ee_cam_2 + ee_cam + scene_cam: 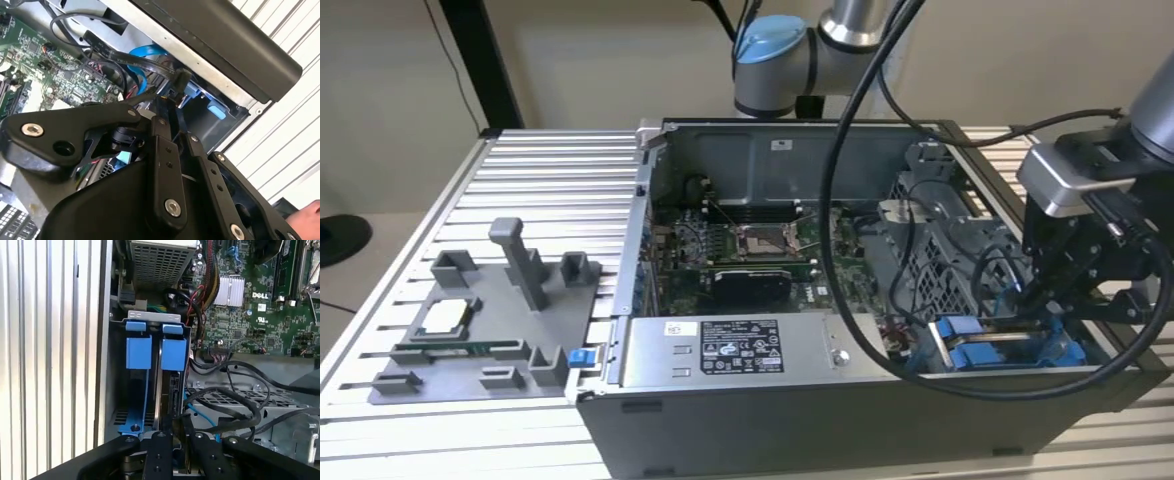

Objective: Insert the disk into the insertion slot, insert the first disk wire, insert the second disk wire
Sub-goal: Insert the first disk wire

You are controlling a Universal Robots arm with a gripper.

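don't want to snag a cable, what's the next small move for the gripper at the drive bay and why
Probably a slow, short push straight along the insertion slot: the gripper hangs right at it, in line with the blue carrier tabs, and black cables crowd one side.

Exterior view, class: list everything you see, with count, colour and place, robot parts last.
table: one, silver slatted, under everything.
computer case: one, dark grey, open, mid-table.
motherboard: one, green, inside the case.
power-supply box: one, silver-grey, at the case's near wall.
blue carrier frames: count unclear, bright blue, case corner at the exterior view's right.
fixture tray: one, grey, exterior view's left.
cable: one thick, black, looping over the case.
arm: one, silver and blue, behind the case.
gripper: one, black, above the blue carrier frames.
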